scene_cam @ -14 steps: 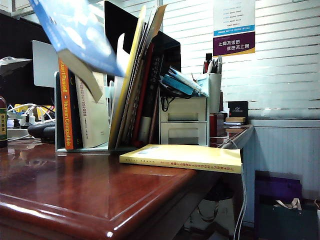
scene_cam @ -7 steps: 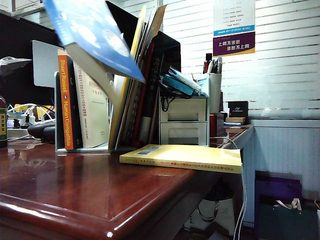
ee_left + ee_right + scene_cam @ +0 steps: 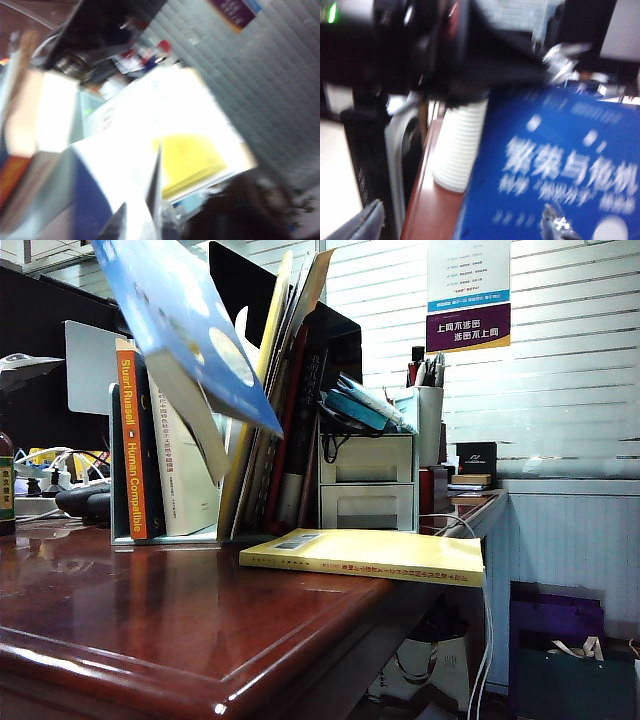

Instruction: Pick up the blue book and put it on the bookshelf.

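Blue book held tilted above bookshelf, left hand clenched on it, right hand state unclear; next lower into gap.

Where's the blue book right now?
In the exterior view the blue book is airborne at upper left, tilted steeply, its lower corner dipping over the bookshelf beside the orange-spined book.
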